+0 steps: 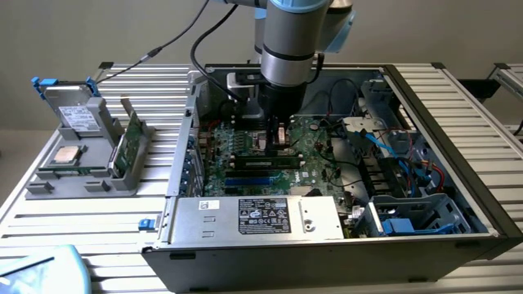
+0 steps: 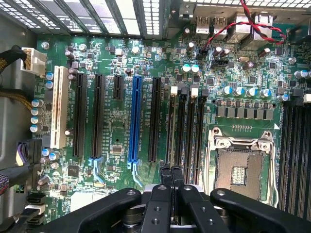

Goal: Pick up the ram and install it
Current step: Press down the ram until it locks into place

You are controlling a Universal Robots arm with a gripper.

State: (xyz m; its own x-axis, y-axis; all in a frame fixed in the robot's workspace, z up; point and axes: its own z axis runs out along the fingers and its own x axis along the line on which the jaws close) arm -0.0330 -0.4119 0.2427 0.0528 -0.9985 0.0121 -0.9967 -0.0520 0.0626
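Ram (image 1: 266, 163): long thin stick standing on edge across the motherboard (image 2: 116, 131), among the black memory slots (image 2: 194, 131) and directly under the gripper (image 1: 278, 142). From the exterior view it reads dark, with a pale sticker on its face. Whether it is fully seated cannot be told.

Jaws: closed narrow, fingertips together just above the slots in the wrist view. They do not pinch the stick's top edge; whether they rest over it cannot be told.

Handling, judged:
- Light, stiff and thin; will not sag when held at one spot.
- Fragile at the chips and the contact edge, so the flat faces near the middle of the top edge are the place to hold.
- Smooth faces, so a crooked grip could let it tilt in the slot.
- Seating likely needs even pressure straight down.

Writing:
- Metal power supply box (image 1: 245, 217) at the near side of the case carries a black-and-white label; print too small to read.
- Hard drive (image 1: 75, 110) in the grey tray (image 1: 57, 184), at the exterior view's left, has a white label, also illegible.
- "DELL" legible on the motherboard.
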